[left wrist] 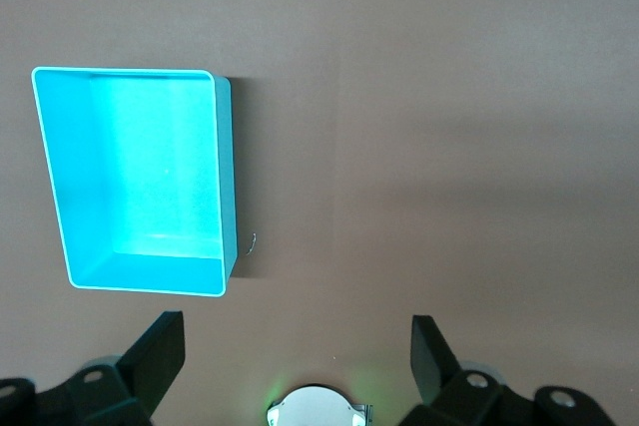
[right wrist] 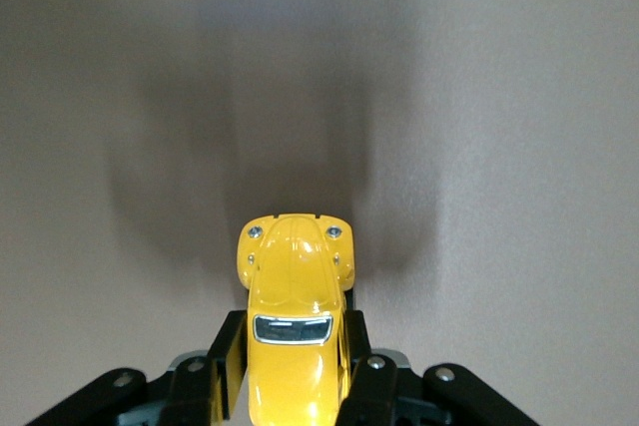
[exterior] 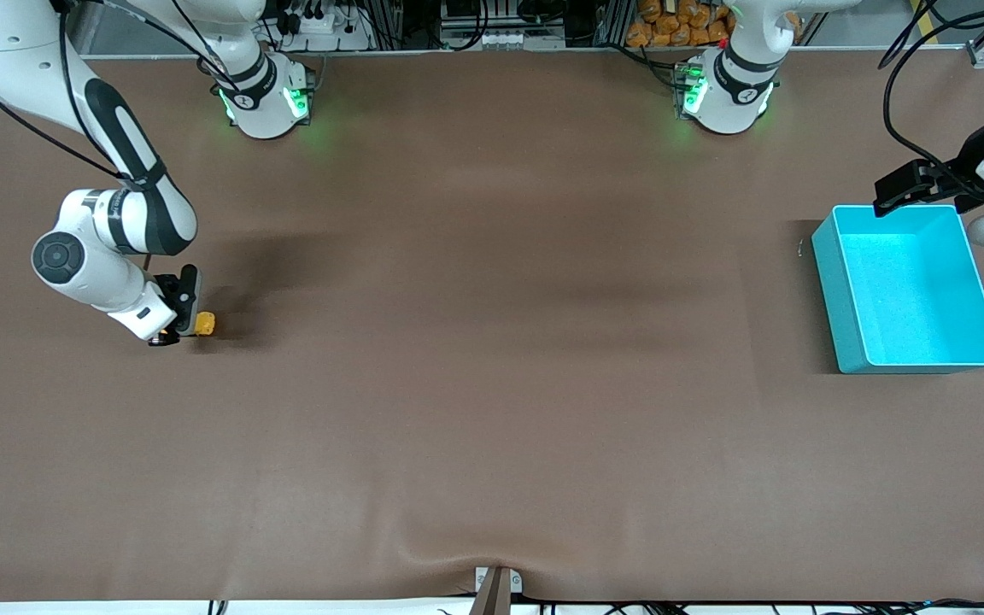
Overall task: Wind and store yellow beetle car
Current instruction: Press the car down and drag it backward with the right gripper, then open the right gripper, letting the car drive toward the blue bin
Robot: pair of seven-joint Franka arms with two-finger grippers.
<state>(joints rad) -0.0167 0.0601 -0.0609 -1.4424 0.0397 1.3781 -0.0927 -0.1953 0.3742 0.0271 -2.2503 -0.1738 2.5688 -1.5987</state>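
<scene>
so, one yellow beetle car (right wrist: 293, 331) and one turquoise bin (exterior: 909, 287) are all i count on the brown table (exterior: 492, 410), plus my two arms. my right gripper (exterior: 174, 329) is low at the right arm's end of the table, fingers (right wrist: 228, 366) clamped on both sides of the car, whose rounded nose sticks out ahead of them; whether its wheels touch the table i cannot tell, since my fingers cover them and the rear of the car is cut off at the edge of the right wrist view. in the front view only a small yellow bit shows past the gripper. my left gripper (left wrist: 298, 351) waits in the air with its fingers (left wrist: 160, 346) spread wide apart and nothing between them, beside the bin at the left arm's end of the table. that arm is mostly cut off by the front view's edge. the bin sits well apart from the car and shows only its bare floor.
</scene>
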